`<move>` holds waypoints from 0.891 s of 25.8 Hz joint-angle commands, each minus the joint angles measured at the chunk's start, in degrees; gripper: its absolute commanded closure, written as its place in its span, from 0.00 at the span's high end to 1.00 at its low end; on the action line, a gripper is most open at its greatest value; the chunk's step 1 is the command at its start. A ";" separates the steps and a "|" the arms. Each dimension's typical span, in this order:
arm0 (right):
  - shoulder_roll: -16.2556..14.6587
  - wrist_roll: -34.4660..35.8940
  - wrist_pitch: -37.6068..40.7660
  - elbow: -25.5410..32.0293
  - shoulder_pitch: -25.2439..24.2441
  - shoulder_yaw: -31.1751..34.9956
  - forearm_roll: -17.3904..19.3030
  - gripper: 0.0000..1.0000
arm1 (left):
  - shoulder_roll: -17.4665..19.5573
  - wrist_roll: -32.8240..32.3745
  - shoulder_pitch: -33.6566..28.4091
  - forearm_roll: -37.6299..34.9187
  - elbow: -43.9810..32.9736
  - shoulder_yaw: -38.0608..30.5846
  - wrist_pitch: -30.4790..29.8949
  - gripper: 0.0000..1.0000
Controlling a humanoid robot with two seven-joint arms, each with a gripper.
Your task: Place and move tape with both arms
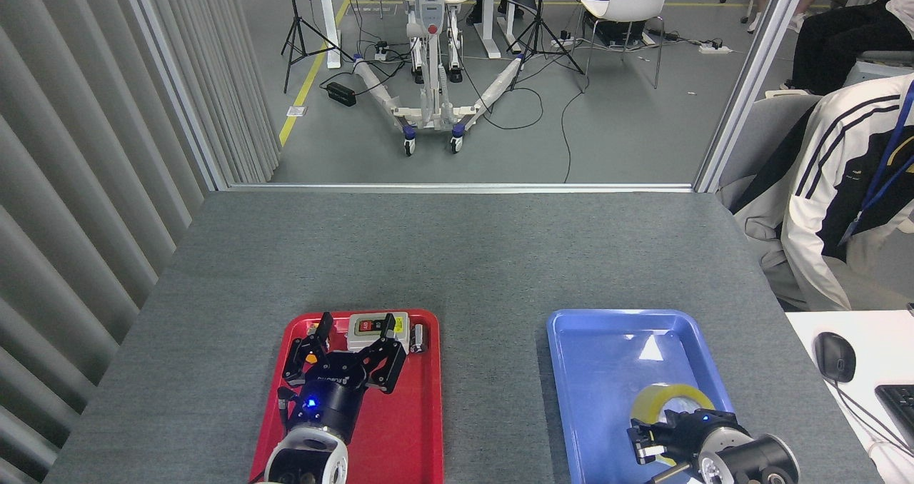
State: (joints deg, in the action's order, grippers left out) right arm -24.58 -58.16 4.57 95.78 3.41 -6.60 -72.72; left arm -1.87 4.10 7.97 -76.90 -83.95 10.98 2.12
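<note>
The tape sits tilted in the near part of the blue tray, its core axis leaning. The right hand is pressed against its near rim; whether it grips cannot be told. The left hand, fingers spread and empty, hovers over the red tray, well apart from the blue tray.

The translucent yellow tape sits tilted in the blue tray, partly hidden.

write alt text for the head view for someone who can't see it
The right hand sits over the yellow tape lying in a blue tray. The left hand, fingers spread, hovers above a red tray holding a small switch box, on a grey table.
</note>
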 commanded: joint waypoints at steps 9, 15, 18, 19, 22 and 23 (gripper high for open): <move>0.76 45.51 -0.35 -0.07 -4.29 6.52 -0.23 1.00 | 6.35 -0.67 -4.10 0.70 -3.50 4.05 1.83 1.00; 4.19 61.15 -0.44 -0.86 -8.07 10.12 -3.57 1.00 | 6.79 -0.50 -1.20 6.59 -0.87 3.62 2.98 1.00; 4.54 62.12 -0.62 -1.65 -8.68 10.30 -3.92 1.00 | 6.88 -0.32 -1.81 6.68 -1.04 1.33 4.03 1.00; 4.54 62.03 -0.62 -1.92 -8.68 10.30 -3.92 1.00 | 6.79 -0.32 -1.90 6.59 -0.78 0.98 4.03 1.00; 4.71 61.24 -2.11 -2.09 -8.86 10.03 -4.36 0.99 | 6.26 0.29 -2.17 6.06 -0.95 0.98 2.89 1.00; 4.71 60.01 -3.08 -2.09 -8.95 9.94 -4.45 0.99 | 6.26 0.29 -2.25 6.15 -1.13 1.07 1.84 1.00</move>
State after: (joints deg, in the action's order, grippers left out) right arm -20.04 3.44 3.10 93.90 -5.27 3.50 -76.78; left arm 4.56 4.16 5.97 -70.72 -84.85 12.25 5.39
